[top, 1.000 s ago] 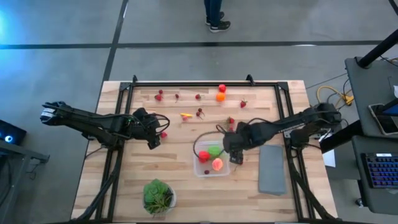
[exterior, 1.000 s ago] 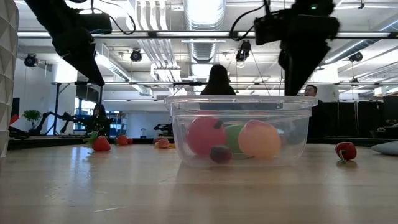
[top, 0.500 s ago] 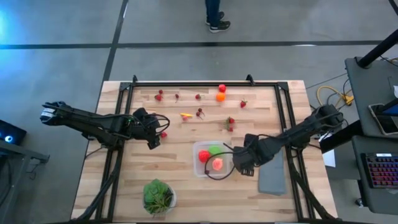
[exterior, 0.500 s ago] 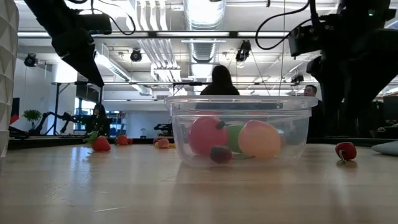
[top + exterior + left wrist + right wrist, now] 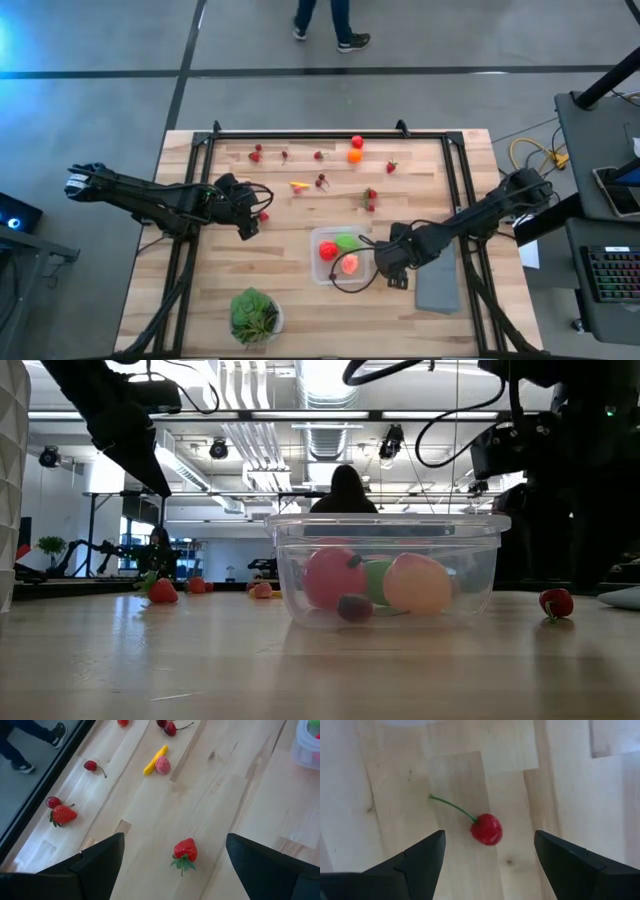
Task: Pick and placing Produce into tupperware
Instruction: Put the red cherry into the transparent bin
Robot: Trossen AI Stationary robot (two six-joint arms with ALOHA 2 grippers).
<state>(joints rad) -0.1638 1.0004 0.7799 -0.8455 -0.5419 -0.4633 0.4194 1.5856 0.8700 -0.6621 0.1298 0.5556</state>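
The clear, shallow plastic tupperware (image 5: 339,256) with rounded corners sits on the pale wooden tabletop (image 5: 300,310), a little toward the near edge of its middle. Inside lie a red round fruit (image 5: 333,577), a lime-green piece (image 5: 347,241) and a pink-orange round fruit (image 5: 418,583), with a small dark berry (image 5: 353,607) low against the front wall.

Just beside the container's right side hangs the right claw (image 5: 392,268), its fingers spread, between the container and a flat grey rectangular slab (image 5: 437,272). Its wrist view shows a red cherry (image 5: 486,828) with a green stem lying on the wood between the two open fingers, untouched.

Well to the left, the left claw (image 5: 248,214) waits over the tabletop, also spread wide. A red strawberry (image 5: 185,852) with green leaves lies on the wood between its fingers. Farther off are a yellow strip (image 5: 155,759) touching a pinkish berry (image 5: 163,765), and scattered red cherries and strawberries near the far edge, with an orange round piece (image 5: 354,156) among them.

A leafy green plant in a white bowl (image 5: 255,314) stands near the front left corner. A person's legs (image 5: 320,18) show on the floor beyond the tabletop.
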